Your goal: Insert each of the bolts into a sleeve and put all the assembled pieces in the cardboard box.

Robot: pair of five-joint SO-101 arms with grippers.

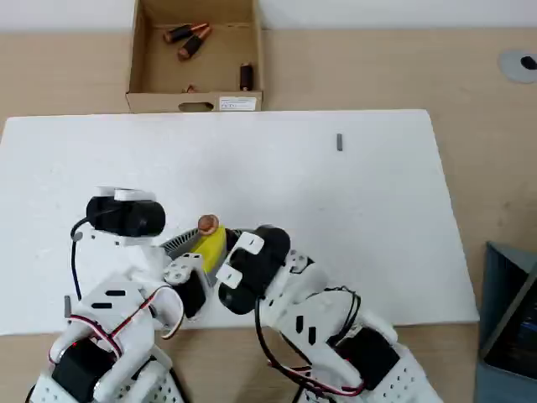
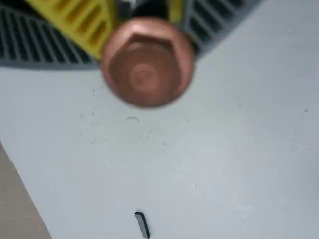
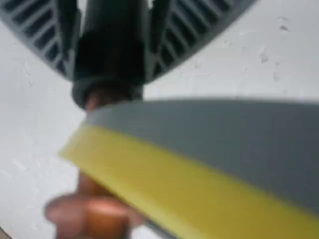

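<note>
White mat (image 1: 377, 235) covers the table; both arms meet near its front edge. Left gripper (image 1: 206, 233) is clamped on the copper bolt (image 2: 148, 62), yellow finger on one side, grey on the other, with the hex head facing its wrist camera. Right gripper (image 3: 110, 64) is closed around the dark sleeve (image 3: 107, 45). The copper shank shows right at the sleeve mouth. Depth of insertion can't be told.

Step in hand looks like insertion. To do it well:
- Keep shank and sleeve on one axis.
- Push straight, with no sideways load.
- Left fingers sit across the shank close to the sleeve, so they'd likely have to let go or regrip nearer the head before the bolt seats fully.
- Right arm should hold the sleeve firm and not release until the bolt is seated.

Cardboard box (image 1: 132, 59) sits just beyond the mat's far edge, open top. It holds at least three dark-and-copper pieces (image 1: 194, 42), seemingly assembled: two side by side at the back, one near the front right.

One small dark piece (image 1: 340, 142) lies loose on the mat, well apart from the arms.
</note>
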